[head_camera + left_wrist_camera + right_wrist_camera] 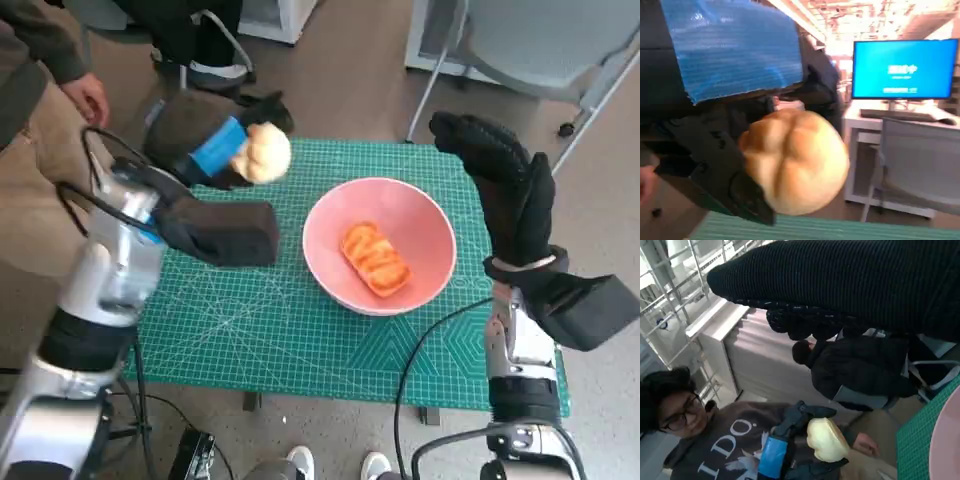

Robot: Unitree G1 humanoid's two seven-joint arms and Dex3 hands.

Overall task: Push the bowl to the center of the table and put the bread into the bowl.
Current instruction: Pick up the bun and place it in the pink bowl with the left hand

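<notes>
Holding a pale round bread roll [266, 151], the left hand [215, 140] sits raised over the far left part of the table [250, 330]; we see its black fingers [725, 170] wrapped around the roll from one side in the left wrist view, blue tape across its back. We judge the roll clear of the mat, lifted, not yet over the bowl [425, 215]. The left forearm comes up from near left and bends toward the far edge.

Right hand [505, 185] is upright at the right side of the table, past the bowl's right rim, fingers extended and a little apart, holding nothing, not touching the bowl as far as we can tell.

Pink bowl sits roughly mid-table, slightly right of center, so we judge the push step done or nearly so. An orange-brown loaf piece [375, 258] already lies inside it. Left to do, in our judgement: carry the roll right, over the bowl, and release it.

Beyond the far left corner, a person [715, 440] sits close, one hand [88, 98] showing in the head view.
</notes>
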